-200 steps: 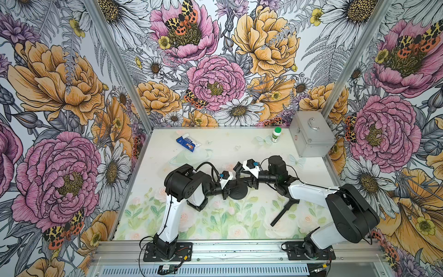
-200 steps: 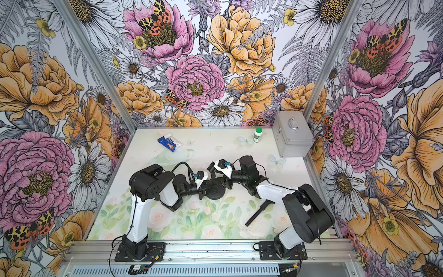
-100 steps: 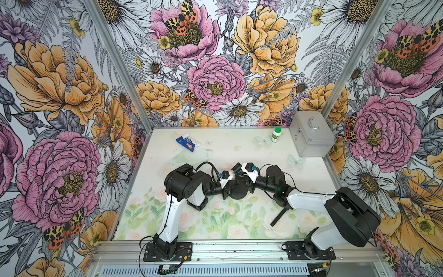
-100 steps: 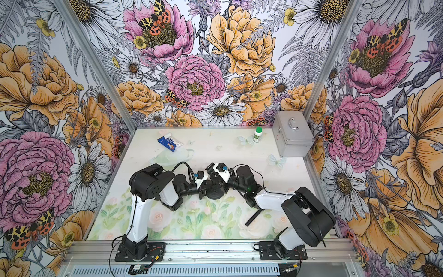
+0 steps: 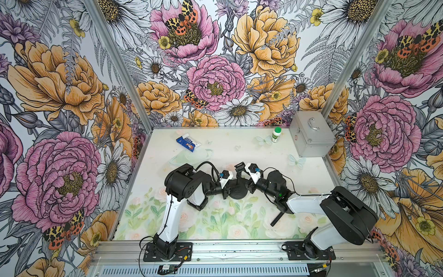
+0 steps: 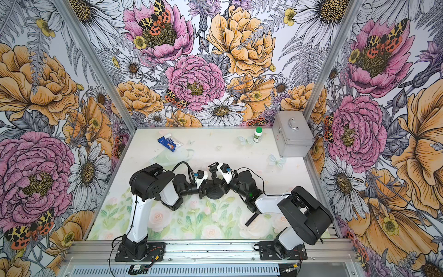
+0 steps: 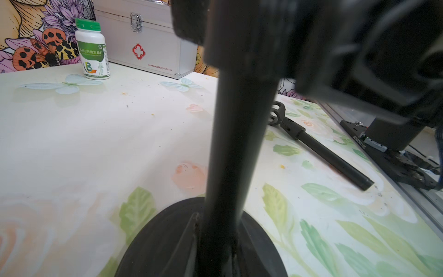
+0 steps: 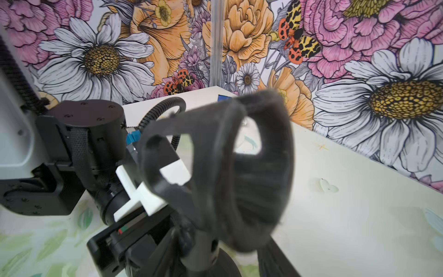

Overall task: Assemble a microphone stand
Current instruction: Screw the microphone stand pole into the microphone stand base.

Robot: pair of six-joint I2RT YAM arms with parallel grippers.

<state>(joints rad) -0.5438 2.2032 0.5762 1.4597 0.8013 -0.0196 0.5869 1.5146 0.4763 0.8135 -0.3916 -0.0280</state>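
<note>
The microphone stand's round black base (image 5: 237, 193) (image 6: 215, 192) sits mid-table with its upright pole (image 7: 239, 144) standing in it. My left gripper (image 5: 226, 190) (image 6: 201, 190) is shut on the pole low down, just above the base (image 7: 167, 239). A black mic clip (image 8: 239, 167), blurred, tops the pole. My right gripper (image 5: 241, 167) (image 6: 216, 169) reaches in at the clip's neck. Its fingers (image 8: 275, 259) stand apart on either side, open. A loose black rod with a clamp end (image 5: 279, 214) (image 7: 330, 158) lies on the table under the right arm.
A silver first-aid case (image 5: 311, 136) (image 7: 153, 48) stands at the back right, and a green-capped white bottle (image 5: 276, 134) (image 7: 92, 50) is beside it. A blue and white packet (image 5: 188, 143) lies at the back left. Both arms crowd round the stand.
My right gripper has edged in towards the top of the stand, closed briefly, and its jaws now stand apart. The left gripper and the base have not moved.
</note>
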